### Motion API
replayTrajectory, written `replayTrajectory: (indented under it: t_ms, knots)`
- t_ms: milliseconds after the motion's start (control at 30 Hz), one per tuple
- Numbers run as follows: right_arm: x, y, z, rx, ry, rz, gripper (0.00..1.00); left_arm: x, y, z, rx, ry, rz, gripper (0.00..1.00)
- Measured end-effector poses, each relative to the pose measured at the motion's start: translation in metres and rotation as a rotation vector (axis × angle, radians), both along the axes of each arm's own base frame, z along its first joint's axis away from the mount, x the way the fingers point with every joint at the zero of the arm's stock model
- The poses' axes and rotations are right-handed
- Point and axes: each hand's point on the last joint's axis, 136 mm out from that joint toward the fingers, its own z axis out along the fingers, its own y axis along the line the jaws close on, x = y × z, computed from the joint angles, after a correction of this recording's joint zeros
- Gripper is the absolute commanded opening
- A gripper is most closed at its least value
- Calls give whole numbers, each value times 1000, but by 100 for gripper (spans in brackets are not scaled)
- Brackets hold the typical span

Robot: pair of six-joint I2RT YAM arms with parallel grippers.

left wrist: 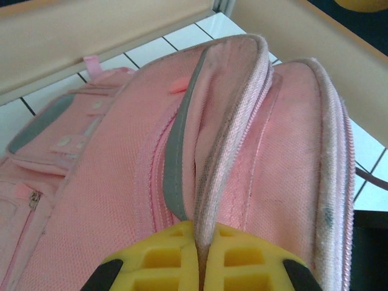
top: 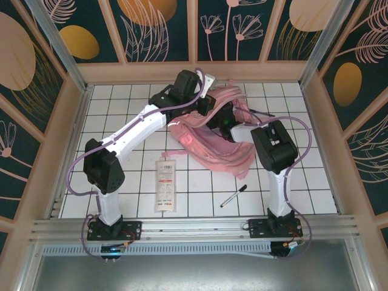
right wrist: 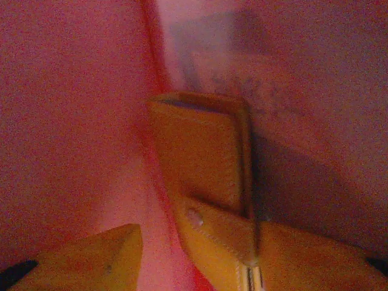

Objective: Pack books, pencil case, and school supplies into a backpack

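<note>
We see the left gripper [left wrist: 200,245] clamped tight on the zip edge of the pink backpack [left wrist: 109,182], which lies toward the far side of the table [top: 109,103]. The right gripper [right wrist: 194,242] is inside the bag with its 2 fingers parted (everything there glows red). The orange-brown square item [right wrist: 200,151] stands between them, close against the right finger. A flat printed packet and 1 pen [top: 233,196] lie on the tiles near the arm bases.

Blurry orange-brown square item [right wrist: 200,151] deep inside backpack [right wrist: 66,121]
</note>
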Motion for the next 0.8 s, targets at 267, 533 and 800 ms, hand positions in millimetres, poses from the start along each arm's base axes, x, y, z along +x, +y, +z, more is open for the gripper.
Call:
replayTrajectory:
  t_ms: [267,533,800]
  knots:
    - [-56,-38,33,-60,13,106,73,11,13,-13,9,-10,43,0]
    - [-143,-57,50,-211,-86,372,70,20,26,-17,9,0,64,0]
    - [-245,-70,94,-386,-289,652,62,-1,16,-50,-23,97,-36,23]
